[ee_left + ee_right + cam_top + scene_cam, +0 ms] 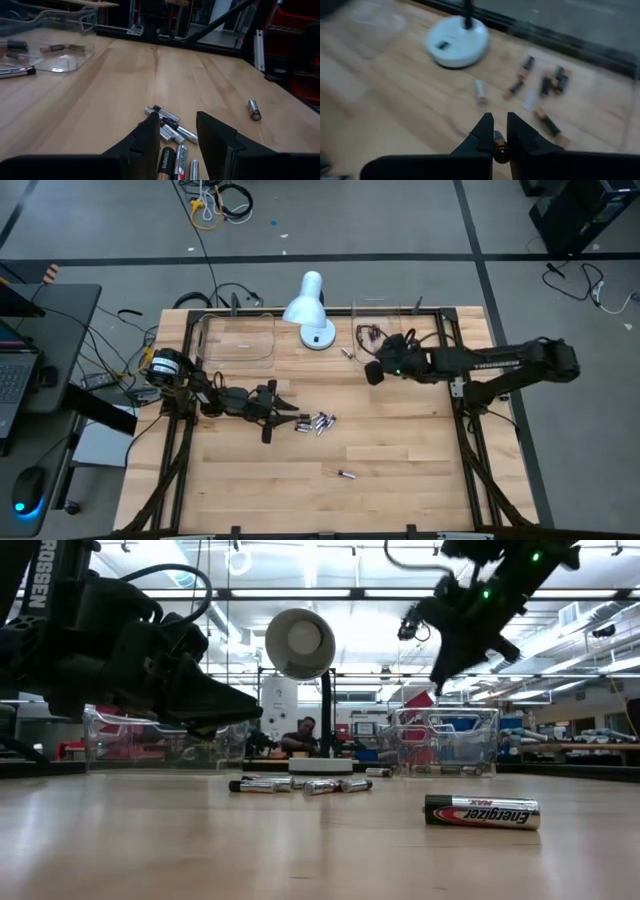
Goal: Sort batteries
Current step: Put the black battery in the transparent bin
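A small pile of batteries (320, 422) (172, 131), silvery and dark, lies on the wooden table near its middle. My left gripper (290, 418) (177, 127) is low over the table and open, its fingers on either side of the pile's near end; whether they touch it I cannot tell. One battery (346, 475) (482, 811) lies alone nearer the front edge. My right gripper (372, 372) (500, 127) is up in the air near the white lamp (310, 310), shut on a dark, coppery battery (500, 149). My right gripper pinches the dark, coppery battery (500, 150) between its two fingers; only a short piece shows in the gap. The fingers slant down toward the table's far side. The battery is lifted clear of the table.
A clear tray (235, 338) at the far left is empty. A second clear tray (385, 315) stands right of the lamp, with several batteries (555, 82) in it. One battery (479, 91) lies beside the lamp's base (457, 45). Black frame rails run along the table's edges.
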